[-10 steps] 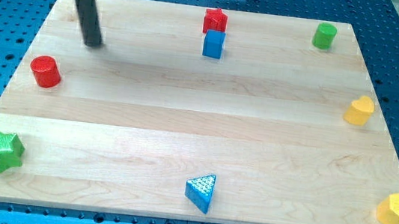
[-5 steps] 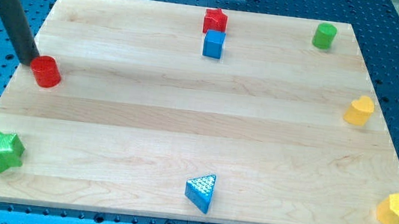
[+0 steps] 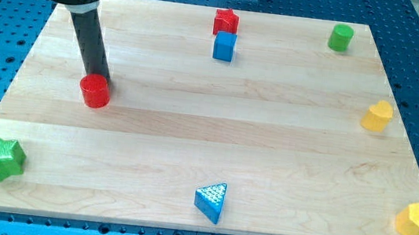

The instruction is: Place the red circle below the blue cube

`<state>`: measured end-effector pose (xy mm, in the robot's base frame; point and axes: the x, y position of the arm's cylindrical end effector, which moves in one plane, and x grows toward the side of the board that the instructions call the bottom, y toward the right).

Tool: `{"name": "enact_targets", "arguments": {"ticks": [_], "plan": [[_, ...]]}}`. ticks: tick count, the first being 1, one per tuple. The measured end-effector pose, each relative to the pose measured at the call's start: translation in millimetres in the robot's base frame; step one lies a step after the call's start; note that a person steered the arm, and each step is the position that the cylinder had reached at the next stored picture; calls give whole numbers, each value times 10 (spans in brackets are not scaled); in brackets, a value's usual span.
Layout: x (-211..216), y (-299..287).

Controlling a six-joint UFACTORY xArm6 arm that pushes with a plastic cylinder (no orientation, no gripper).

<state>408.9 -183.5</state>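
One squat red circle (image 3: 95,91), upright.

The red circle (image 3: 95,91) is a short upright cylinder standing on the left part of the board, about mid-depth. The blue cube (image 3: 224,46) sits flat toward the far edge near the centre, well apart to its right.

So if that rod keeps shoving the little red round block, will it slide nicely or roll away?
The red circle stands on its flat end on the wooden board, so it will probably slide rather than roll. It looks squat, so tipping seems unlikely. Being round, it may slip sideways off my tip, which sits at its upper edge.
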Motion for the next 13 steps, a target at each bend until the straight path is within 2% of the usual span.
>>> {"name": "enact_targets", "arguments": {"ticks": [1,2,3,4,5,7,8,9,11,12,13], "plan": [[107,-606],[419,-734],[567,-270],[362,373],[274,702],[159,592],[133,252],[60,477],[-273,1478],[-280,1506],[-292,1236]]}}
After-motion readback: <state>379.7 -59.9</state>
